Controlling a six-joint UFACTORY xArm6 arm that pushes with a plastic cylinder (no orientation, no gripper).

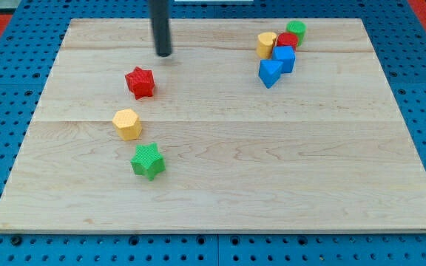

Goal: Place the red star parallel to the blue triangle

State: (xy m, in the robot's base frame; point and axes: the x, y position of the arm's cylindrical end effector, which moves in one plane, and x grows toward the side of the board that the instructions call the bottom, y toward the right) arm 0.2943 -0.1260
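The red star (140,82) lies on the wooden board (220,170) in the upper left part. The blue triangle (270,73) lies at the upper right, at the lower end of a cluster of blocks. My tip (164,54) is a dark rod end just above and to the right of the red star, a small gap apart from it. The star and the triangle are far apart, at nearly the same height in the view.
A blue cube (284,58), a red block (287,41), a yellow block (266,44) and a green block (296,31) crowd above the blue triangle. A yellow hexagon (127,123) and a green star (148,160) lie below the red star.
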